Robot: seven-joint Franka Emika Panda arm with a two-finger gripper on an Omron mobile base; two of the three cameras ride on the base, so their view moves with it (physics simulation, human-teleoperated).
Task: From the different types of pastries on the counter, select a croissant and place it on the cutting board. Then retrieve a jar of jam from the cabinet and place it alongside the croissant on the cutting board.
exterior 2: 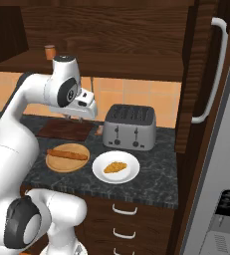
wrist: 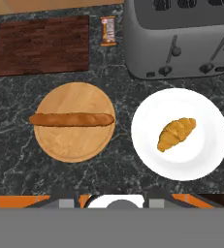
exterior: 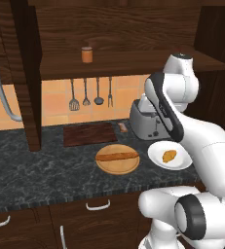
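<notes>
Nearest the front edge of the dark marbled desk (wrist: 113, 72), a white plate (wrist: 200, 160) holds the croissant (wrist: 175, 134), alone near its middle. Just beside it, a round pale board (wrist: 74, 145) carries a long brown loaf (wrist: 71, 119) lying across it. Behind these lies the bare cutting board (wrist: 40, 45), a tiny wrapped pastry (wrist: 108, 30) beside it, and a grey toaster (wrist: 181, 38). Above, the jam jar (exterior: 87, 54) stands on the cabinet (exterior: 133, 29) shelf. The pincer hangs high over the desk, open and empty.

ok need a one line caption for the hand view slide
Overhead view: croissant on white plate, baguette on round board, cutting board bare, toaster behind.
</notes>
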